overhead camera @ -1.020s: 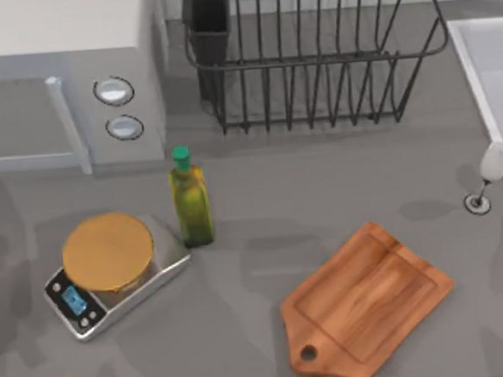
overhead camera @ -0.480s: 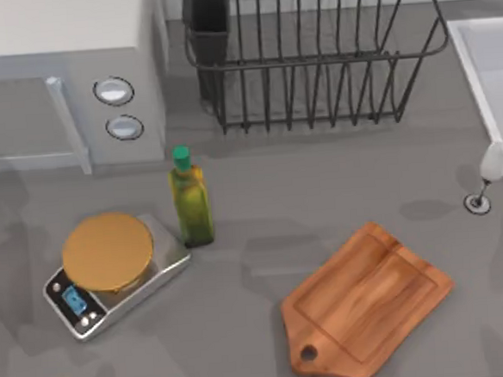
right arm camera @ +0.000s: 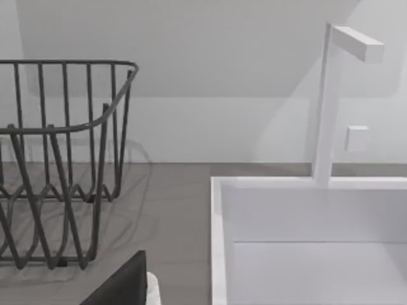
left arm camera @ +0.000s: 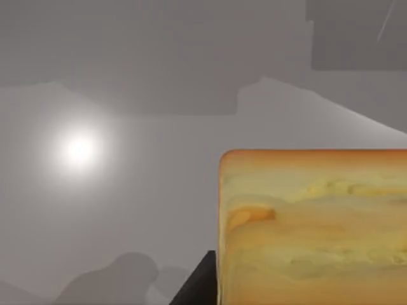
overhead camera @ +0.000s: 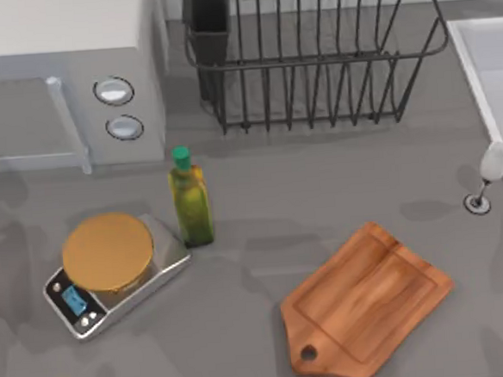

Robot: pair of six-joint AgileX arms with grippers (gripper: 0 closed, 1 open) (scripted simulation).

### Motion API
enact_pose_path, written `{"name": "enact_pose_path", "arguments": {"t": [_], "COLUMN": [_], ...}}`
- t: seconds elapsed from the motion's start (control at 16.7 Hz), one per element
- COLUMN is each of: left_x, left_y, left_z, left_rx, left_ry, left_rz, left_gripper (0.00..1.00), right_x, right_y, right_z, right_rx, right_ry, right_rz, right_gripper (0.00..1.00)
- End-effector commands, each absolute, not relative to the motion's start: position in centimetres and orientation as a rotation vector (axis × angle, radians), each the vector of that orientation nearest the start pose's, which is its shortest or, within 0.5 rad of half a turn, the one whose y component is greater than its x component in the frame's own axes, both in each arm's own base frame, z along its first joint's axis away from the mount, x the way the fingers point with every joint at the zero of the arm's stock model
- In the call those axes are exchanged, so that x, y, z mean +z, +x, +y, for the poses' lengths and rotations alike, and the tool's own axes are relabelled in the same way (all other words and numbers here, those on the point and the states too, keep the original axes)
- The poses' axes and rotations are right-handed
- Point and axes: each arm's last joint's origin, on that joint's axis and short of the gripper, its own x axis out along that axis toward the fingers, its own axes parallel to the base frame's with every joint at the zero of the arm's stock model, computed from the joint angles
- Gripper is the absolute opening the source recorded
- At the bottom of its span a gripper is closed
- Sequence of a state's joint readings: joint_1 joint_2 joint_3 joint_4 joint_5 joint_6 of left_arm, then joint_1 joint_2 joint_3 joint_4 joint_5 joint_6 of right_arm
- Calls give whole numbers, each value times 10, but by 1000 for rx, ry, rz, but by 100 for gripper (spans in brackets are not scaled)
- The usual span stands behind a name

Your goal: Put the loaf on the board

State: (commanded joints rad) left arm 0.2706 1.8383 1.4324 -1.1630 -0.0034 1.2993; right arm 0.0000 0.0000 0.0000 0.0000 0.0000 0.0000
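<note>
The loaf (left arm camera: 311,229) is seen very close in the left wrist view, with pale yellow sides and a golden-brown top edge. One dark finger (left arm camera: 197,289) of my left gripper lies against its side, and the gripper looks shut on it above the grey table. The board (overhead camera: 367,301), reddish-brown with a groove and a holed handle, lies bare at the table's front right. One dark finger (right arm camera: 121,283) of my right gripper shows in the right wrist view, facing the sink.
A kitchen scale (overhead camera: 115,271) with a round wooden plate sits front left, with an oil bottle (overhead camera: 190,197) beside it. A wire dish rack (overhead camera: 311,55) stands at the back, a microwave (overhead camera: 62,77) back left, a wine glass (overhead camera: 490,172) and white sink (right arm camera: 311,235) at the right.
Faint shadows on the table's left side have shifted a little. The board, scale, bottle and glass have not moved.
</note>
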Motion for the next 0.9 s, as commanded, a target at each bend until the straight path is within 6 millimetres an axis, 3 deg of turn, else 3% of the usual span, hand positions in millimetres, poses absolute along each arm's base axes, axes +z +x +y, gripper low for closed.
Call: {"name": "enact_pose_path", "arguments": {"t": [0.12, 0.3, 0.6, 0.9], "left_x": [213, 215, 233, 248], "left_y": [329, 326, 320, 295], "left_z": [85, 46, -57, -170], "left_rx": [-809, -832, -783, -663], "left_ry": [791, 774, 777, 709], "left_rz": [1441, 1490, 1511, 1486], "left_gripper": [0, 0, 0, 0], "right_x": [160, 160, 160, 160], "right_y": [106, 106, 106, 106], "right_z": [-1, -1, -1, -1], "right_rx": [0, 0, 0, 0], "right_ry": [0, 0, 0, 0], "right_rz": [0, 0, 0, 0], "right_gripper": [100, 100, 100, 100]}}
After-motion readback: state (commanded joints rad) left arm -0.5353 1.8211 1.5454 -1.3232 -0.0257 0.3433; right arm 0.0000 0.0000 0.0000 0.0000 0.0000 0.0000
